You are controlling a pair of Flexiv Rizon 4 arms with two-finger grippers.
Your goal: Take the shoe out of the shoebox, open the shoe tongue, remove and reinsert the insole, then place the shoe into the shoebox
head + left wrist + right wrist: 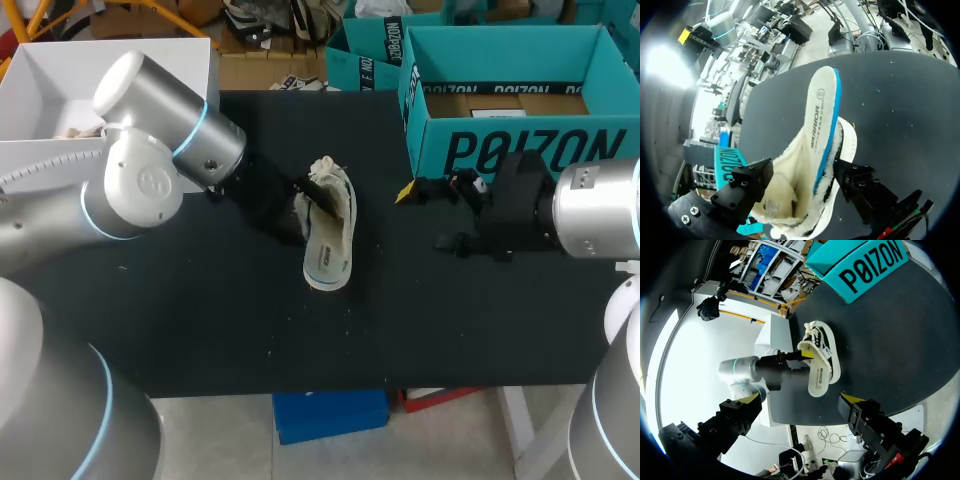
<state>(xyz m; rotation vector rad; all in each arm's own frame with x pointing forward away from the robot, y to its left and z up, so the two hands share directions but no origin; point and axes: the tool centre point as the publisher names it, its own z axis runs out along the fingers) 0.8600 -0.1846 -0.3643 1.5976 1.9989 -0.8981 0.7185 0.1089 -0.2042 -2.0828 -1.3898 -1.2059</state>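
Now: shoe lies on table, centre of head view, out of shoebox at upper right. Left claw spread wide around shoe's opening. Insole partly tucked in, most lying outside shoe. Right claw wide open, empty, centre right. Risk: pushing insole crooked folds it inside shoe; left grip slipping lets shoe skid.

Shoe on the table, insole in it (partly out), left gripper open at the shoe's left side, shoebox behind-right of the shoe, right gripper to the shoe's right, apart.
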